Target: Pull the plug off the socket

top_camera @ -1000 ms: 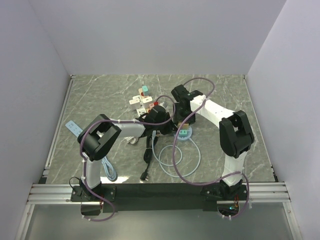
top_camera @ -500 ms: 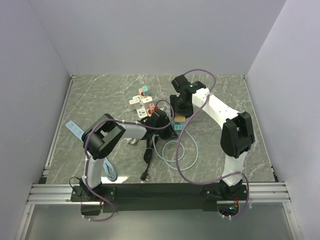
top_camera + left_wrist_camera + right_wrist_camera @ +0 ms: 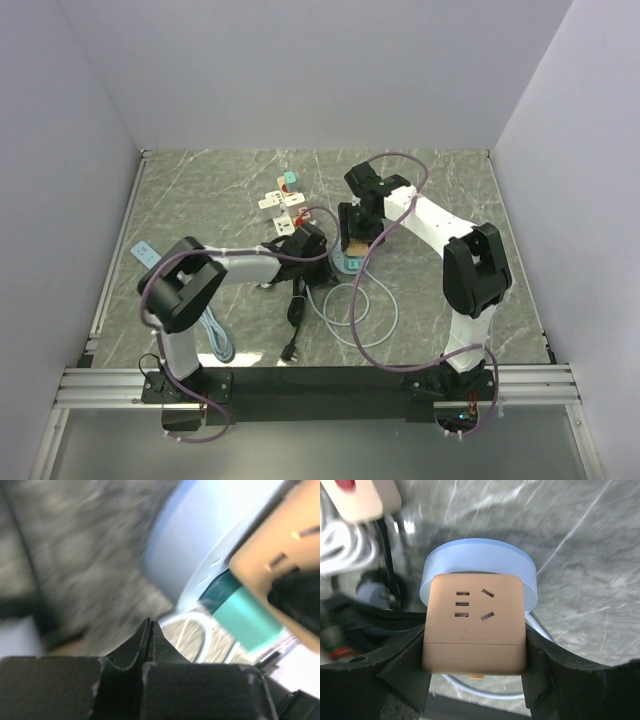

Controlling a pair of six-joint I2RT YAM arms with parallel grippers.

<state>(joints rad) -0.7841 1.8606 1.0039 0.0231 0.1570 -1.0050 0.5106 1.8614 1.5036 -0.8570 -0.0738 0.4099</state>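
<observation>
**Top external.** The right gripper [image 3: 354, 240] is hanging over the middle of the tabletop [image 3: 450, 180], clamping the tan plug cube [image 3: 352, 244]. The cube is sitting directly above the round blue socket [image 3: 343, 264], which is lying flat on the tabletop. The left gripper [image 3: 318, 243] is reaching in from the left, just beside the socket's rim. A pale cable [image 3: 390, 320] is looping from the socket toward the near edge. White power strips [image 3: 283, 200] are lying behind, apart from the socket.

**Left wrist.** This view is blurred. The left fingers [image 3: 125, 655] are pressed shut on nothing. The socket is lying ahead and to the right of the tips; contact cannot be told. A teal piece [image 3: 245, 615] is showing between the cube's underside and the socket. Whether it is fully seated cannot be told.

**Right wrist.** The right fingers [image 3: 400, 665] are gripping the cube on two opposite side faces, with its slotted face toward the camera. The socket's rim is showing beyond the cube, centred behind it.

**Judgement.** The right arm is the one holding the plug. The pull axis is running straight up from the socket face, through the disc and the cube. The left arm is placed to hold the socket down.
</observation>
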